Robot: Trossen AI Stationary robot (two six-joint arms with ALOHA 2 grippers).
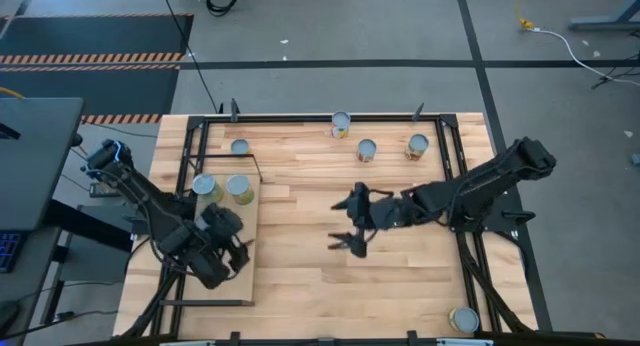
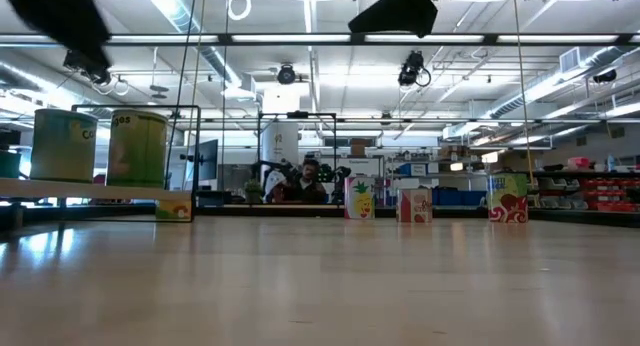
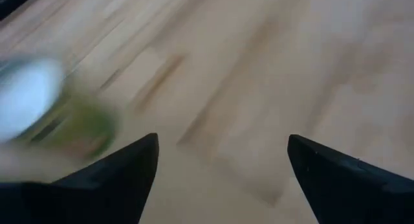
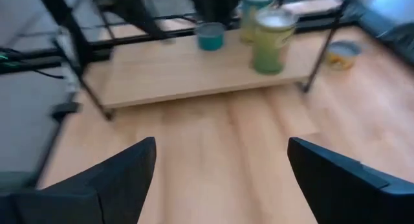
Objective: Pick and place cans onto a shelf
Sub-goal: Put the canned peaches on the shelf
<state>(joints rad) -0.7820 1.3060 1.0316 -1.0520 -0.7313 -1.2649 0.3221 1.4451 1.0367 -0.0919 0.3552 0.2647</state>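
Observation:
The shelf [image 1: 248,276] is a pale board in a black frame at the table's left. Two cans [image 1: 205,186] [image 1: 238,188] stand upright on its far end; the low view shows them too [image 2: 62,144] [image 2: 140,146]. My left gripper [image 1: 240,250] hovers open over the shelf's middle. A green-labelled can [image 3: 45,114] stands just off its fingers in the left wrist view. My right gripper [image 1: 345,223] is open and empty above the table's middle, facing the shelf [image 4: 194,75]. Three cans [image 1: 340,124] [image 1: 366,150] [image 1: 417,146] stand on the tabletop near the far edge.
One can [image 1: 240,146] stands on the tabletop just beyond the shelf's far end. Another can [image 1: 463,319] stands at the near right corner. A black frame [image 1: 300,118] runs around the work area. Bare wood [image 1: 300,286] lies between the shelf and the right arm.

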